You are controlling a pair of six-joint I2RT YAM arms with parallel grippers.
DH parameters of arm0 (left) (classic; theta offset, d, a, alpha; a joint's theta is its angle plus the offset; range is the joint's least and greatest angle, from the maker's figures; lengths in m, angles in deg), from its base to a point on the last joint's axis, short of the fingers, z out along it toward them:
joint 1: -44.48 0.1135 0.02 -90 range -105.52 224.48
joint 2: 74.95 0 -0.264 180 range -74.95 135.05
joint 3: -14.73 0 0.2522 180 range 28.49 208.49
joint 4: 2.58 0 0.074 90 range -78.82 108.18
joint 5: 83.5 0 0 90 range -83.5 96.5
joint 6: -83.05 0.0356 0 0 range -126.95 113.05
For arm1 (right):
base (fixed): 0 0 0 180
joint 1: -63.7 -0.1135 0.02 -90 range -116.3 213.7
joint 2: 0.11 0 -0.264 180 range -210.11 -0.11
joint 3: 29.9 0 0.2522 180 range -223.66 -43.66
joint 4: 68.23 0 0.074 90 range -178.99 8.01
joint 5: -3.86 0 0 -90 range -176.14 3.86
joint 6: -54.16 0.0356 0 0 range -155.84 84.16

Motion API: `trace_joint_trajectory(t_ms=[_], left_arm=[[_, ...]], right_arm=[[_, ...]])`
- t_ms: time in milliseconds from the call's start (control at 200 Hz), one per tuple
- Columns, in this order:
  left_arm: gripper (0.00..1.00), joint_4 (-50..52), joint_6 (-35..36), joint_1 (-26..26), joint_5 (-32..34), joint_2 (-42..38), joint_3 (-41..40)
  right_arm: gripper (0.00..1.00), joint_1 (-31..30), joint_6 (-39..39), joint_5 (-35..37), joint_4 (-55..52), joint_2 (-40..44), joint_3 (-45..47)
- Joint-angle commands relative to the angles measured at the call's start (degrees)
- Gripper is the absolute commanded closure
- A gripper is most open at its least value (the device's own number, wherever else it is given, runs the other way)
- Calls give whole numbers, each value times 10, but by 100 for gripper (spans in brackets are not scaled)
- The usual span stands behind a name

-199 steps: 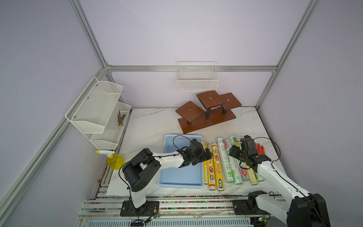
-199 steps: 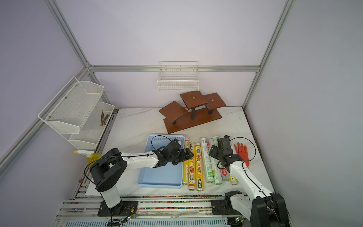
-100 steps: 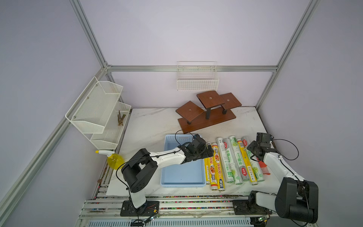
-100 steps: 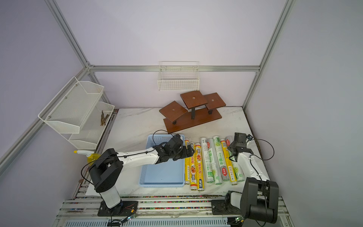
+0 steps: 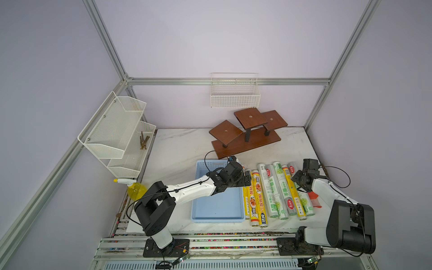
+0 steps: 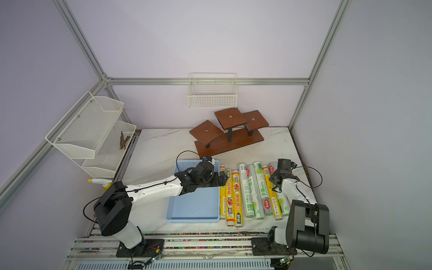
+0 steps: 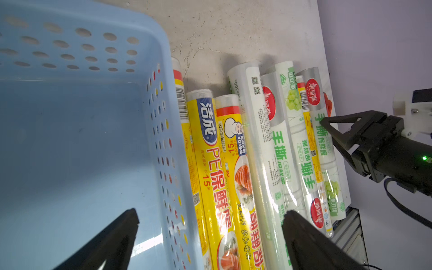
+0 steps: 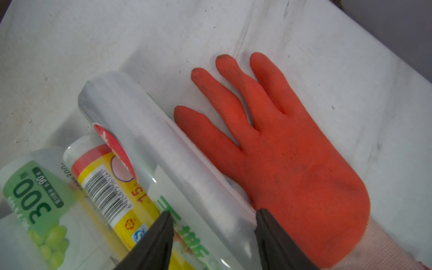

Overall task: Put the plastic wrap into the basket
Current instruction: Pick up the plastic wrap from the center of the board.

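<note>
We note right jaws straddling the plastic wrap roll (image 8: 145, 140) farthest from the basket (image 5: 216, 220); left jaws gape over its rim.

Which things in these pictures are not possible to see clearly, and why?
Glove: in a top view, mostly hidden under right arm.
Brown bits on shelf: in both top views, too small to identify.
Right gripper: wrist view, fingers flank a roll; whether they squeeze it is unclear.
</note>
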Motion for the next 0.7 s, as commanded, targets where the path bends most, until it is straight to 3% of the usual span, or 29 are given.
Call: trace_joint_trajectory(t_ms=[0, 165, 315, 510, 695], left_arm=[[0, 1, 31, -2, 31, -38, -6], [0, 6, 43, -2, 44, -52, -7], [0, 3, 53, -2, 50, -54, -6], [0, 7, 65, -2, 37, -51, 6], [0, 1, 65, -2, 40, -54, -3]], right_arm=[[37, -2, -16, -22, -25, -12, -11], [36, -5, -15, 12, -50, 24, -28], [37, -8, -27, -13, -44, 62, -20], [38, -8, -13, 17, -66, 25, -31], [43, -11, -55, -83, -13, 84, -5]])
